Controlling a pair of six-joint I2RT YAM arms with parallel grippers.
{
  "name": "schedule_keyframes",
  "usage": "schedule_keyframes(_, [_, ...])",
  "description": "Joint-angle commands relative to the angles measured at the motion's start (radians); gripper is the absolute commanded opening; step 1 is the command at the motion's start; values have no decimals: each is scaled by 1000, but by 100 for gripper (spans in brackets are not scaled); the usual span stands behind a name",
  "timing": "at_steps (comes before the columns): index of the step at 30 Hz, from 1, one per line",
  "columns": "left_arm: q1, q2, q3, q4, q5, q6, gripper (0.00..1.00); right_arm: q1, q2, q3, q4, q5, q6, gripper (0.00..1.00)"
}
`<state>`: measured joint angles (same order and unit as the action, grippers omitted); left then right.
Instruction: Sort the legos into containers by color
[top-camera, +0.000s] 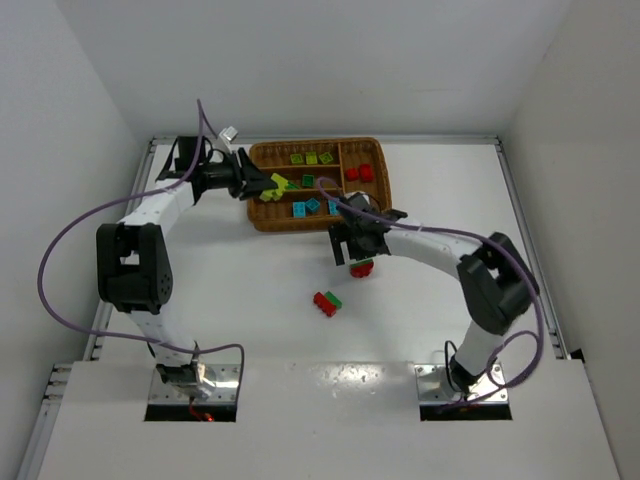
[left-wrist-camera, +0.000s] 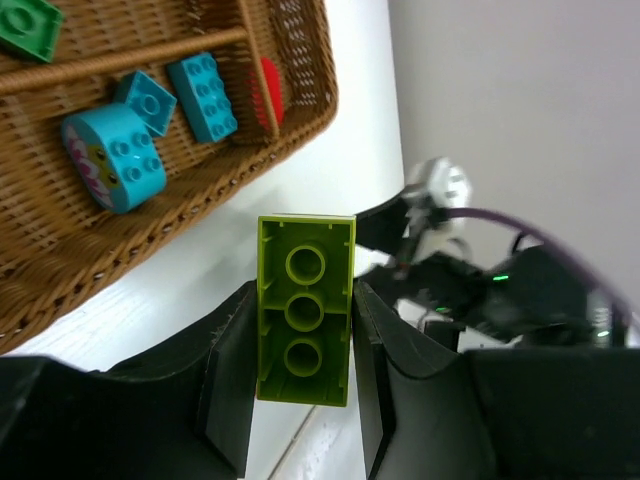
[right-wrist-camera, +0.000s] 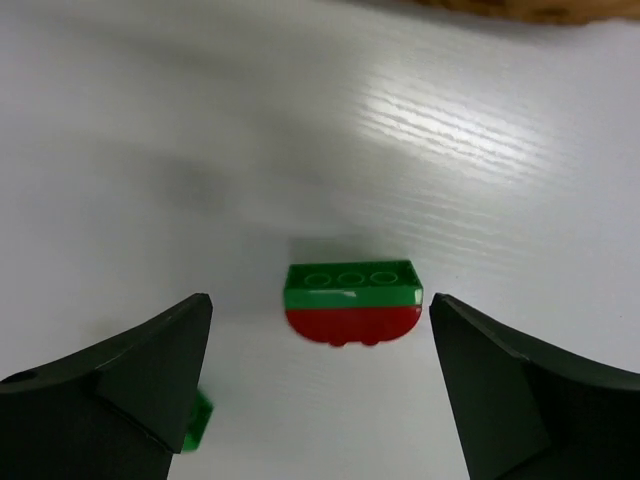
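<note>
My left gripper (top-camera: 264, 186) is shut on a lime-yellow green lego (left-wrist-camera: 305, 310), held over the left end of the brown wicker tray (top-camera: 370, 147). In the left wrist view the tray (left-wrist-camera: 60, 250) holds cyan legos (left-wrist-camera: 203, 95) in one long slot, with a red one (left-wrist-camera: 268, 90) behind a wall. My right gripper (top-camera: 358, 252) is open above a dark green brick stacked on a red rounded brick (right-wrist-camera: 352, 300), which lies on the table between the fingers (right-wrist-camera: 150, 370) without touching them. A second red and green pair (top-camera: 327, 302) lies nearer the bases.
The tray's top slot holds lime legos, its middle slot green ones, its bottom slot cyan ones (top-camera: 313, 206), and its upright right slot red ones (top-camera: 360, 173). White walls enclose the table. A purple cable (top-camera: 60, 250) loops off the left arm.
</note>
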<state>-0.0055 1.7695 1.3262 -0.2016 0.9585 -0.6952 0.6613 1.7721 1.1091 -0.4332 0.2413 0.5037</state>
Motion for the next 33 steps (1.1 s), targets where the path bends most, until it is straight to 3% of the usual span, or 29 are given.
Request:
schedule_keyframes(1, [9, -27, 1, 2, 113, 49, 0, -14, -196, 73, 39, -95, -37, 89])
schedule_keyframes(4, [-1, -36, 1, 2, 210, 109, 0, -55, -307, 74, 149, -382, -50, 86])
schedule_keyframes(5, [-11, -45, 1, 2, 248, 138, 0, -78, -318, 89, 212, -563, -41, 86])
schedule_keyframes(8, [-33, -67, -10, 2, 269, 177, 0, -97, -289, 123, 273, -779, 8, 93])
schedule_keyframes(13, [-53, -99, -28, 2, 325, 255, 0, -118, -228, 123, 448, -948, 134, 96])
schedule_keyframes(18, [-74, -148, -38, 2, 358, 287, 0, -118, -132, 179, 520, -990, 214, 96])
schedule_keyframes(25, [-74, -170, -47, 2, 373, 296, 0, -138, -59, 192, 657, -1001, 301, 74])
schedule_keyframes(33, [-74, -191, -65, 2, 382, 306, 0, -169, -24, 144, 912, -1073, 473, 64])
